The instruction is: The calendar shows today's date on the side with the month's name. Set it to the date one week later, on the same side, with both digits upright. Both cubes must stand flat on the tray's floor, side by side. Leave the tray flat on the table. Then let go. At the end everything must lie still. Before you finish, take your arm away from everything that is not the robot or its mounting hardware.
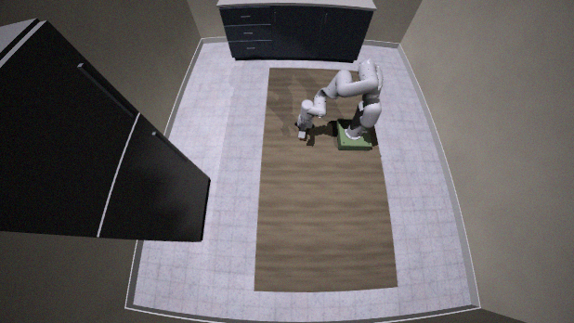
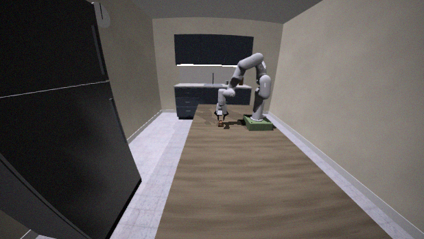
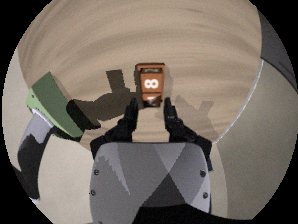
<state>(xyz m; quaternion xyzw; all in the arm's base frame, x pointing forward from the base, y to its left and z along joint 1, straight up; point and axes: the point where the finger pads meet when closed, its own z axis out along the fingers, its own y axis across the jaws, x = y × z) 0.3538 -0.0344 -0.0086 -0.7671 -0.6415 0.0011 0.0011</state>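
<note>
The hand [image 1: 303,134] [image 2: 221,119] [image 3: 150,104] is about half open, its two black fingers standing apart with nothing gripped between them. It points down over the table [image 1: 325,209] [image 2: 257,172] [image 3: 200,45]. The small orange-brown calendar [image 1: 302,138] [image 2: 220,123] [image 3: 151,84] is on the table, just below the hand in the outside view. In the wrist view it lies just ahead of the fingertips, roughly centred on the gap between them, with a little space showing on either side. Most of it is further up that view than the fingers, and its near end comes close to the level of their tips; I see no finger pressing on it. A white 8 shows on the orange face turned to the wrist camera, and part of another pale mark shows at the near end, too small to read. The date as a whole I cannot tell. The green block [image 1: 355,145] [image 2: 261,126] [image 3: 52,102] under the arm's foot is well apart from the calendar, on the same table
</note>
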